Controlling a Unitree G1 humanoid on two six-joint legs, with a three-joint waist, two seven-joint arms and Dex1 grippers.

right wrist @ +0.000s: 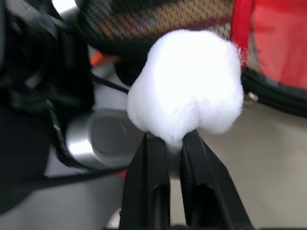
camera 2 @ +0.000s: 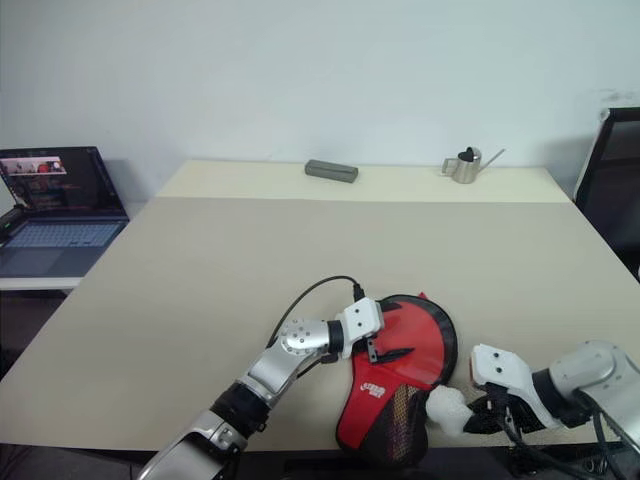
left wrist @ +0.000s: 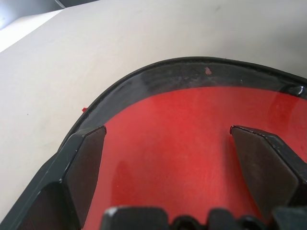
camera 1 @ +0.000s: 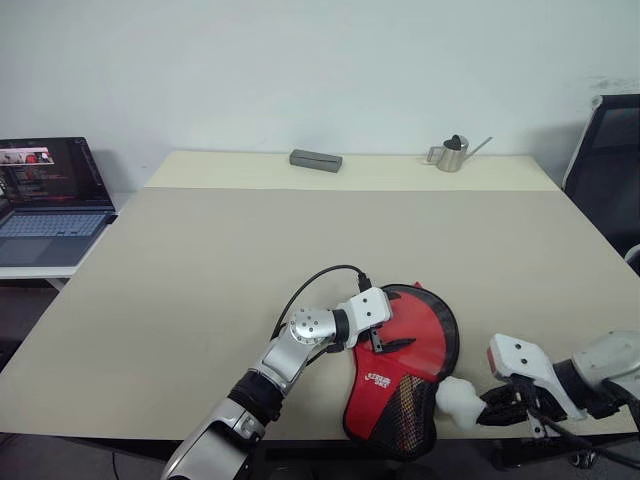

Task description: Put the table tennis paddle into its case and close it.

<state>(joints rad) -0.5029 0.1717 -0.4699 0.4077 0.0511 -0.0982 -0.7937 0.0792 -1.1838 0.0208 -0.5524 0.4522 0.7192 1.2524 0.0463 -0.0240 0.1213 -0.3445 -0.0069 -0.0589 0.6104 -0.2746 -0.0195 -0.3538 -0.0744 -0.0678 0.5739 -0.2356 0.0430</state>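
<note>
The case [camera 1: 400,370] lies flat near the table's front edge, red panel with white logo facing up and the black mesh pocket toward me. My left gripper [left wrist: 168,136] stands open over the red panel, its fingers [left wrist: 88,158] spread wide and resting on it. A fluffy white charm [right wrist: 187,81] hangs off the case's zipper at the right side of its narrow end. There my right gripper [right wrist: 175,139] is shut on the base of the charm [camera 1: 460,402], just inside the table edge. The table tennis paddle is hidden.
An open laptop [camera 1: 45,200] sits on a side desk at the left. At the table's [camera 1: 250,250] far edge lie a grey box [camera 1: 316,160] and a small metal watering can [camera 1: 452,153]. A black chair [camera 1: 610,170] stands at the right.
</note>
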